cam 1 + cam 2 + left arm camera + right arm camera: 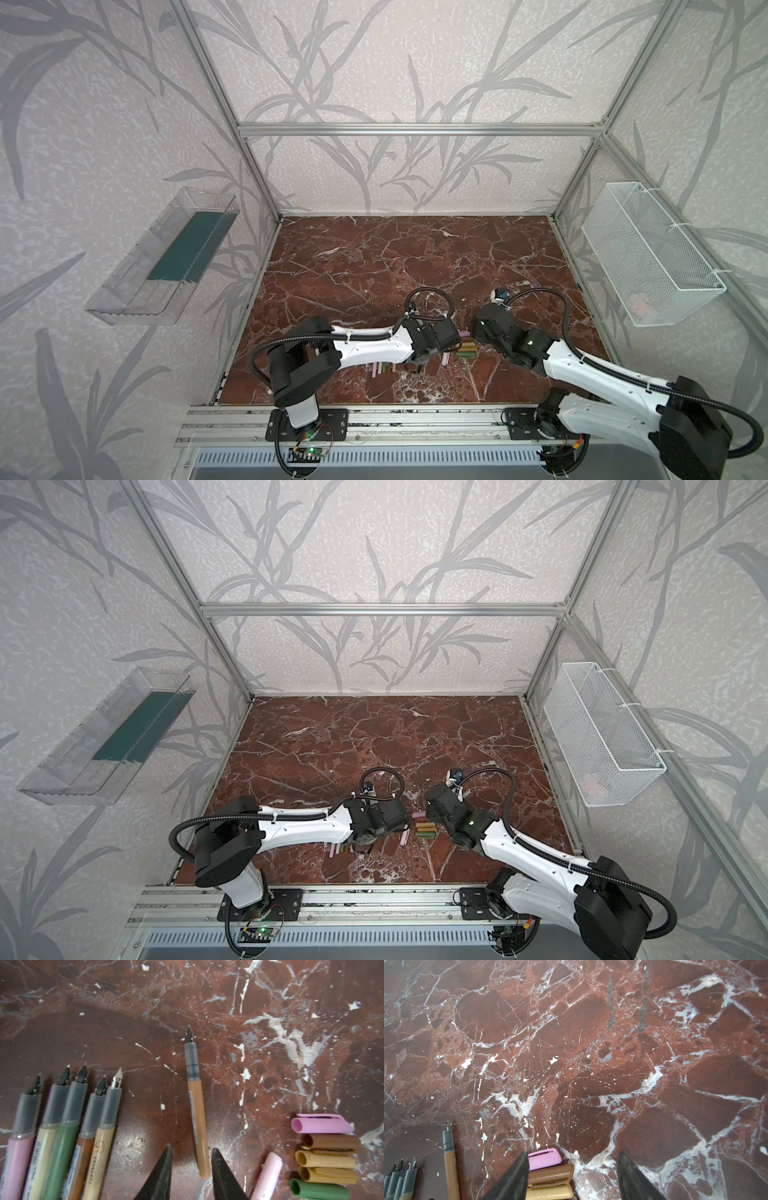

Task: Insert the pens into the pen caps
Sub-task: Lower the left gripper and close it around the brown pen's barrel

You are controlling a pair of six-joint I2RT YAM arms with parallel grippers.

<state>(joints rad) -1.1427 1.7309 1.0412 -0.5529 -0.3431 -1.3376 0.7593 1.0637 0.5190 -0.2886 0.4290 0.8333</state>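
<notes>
Five pens point(62, 1126): uncapped, packed side by side near the table's front edge, dark nibs all pointing the same way; bodies pink, cream, green, brown and tan
Gold-tan pen point(196, 1109): flat on the marble on its own, apart from that row, nib pointing the same way as theirs
Left gripper point(192, 1148): down low, jaws apart either side of the Gold-tan pen's rear end, with a clear gap on one side, so no clamp
Pale pink cap point(268, 1174): loose, lying between the lone pen and the stack, just beside the stack
Pen caps point(326, 1159): five more in a tight row, touching: pink, brown, two gold-tan, green, open mouths towards the pens
Right gripper point(573, 1154): jaws wide apart, gripping nothing, hovering over the caps, with the pink and brown ones close to one jaw
Marble table point(374, 266): red-brown with white veins, running back to the wall
Wire basket point(652, 257): white, hung on the right wall
Clear tray point(166, 257): on the left wall, with a dark green panel inside
</notes>
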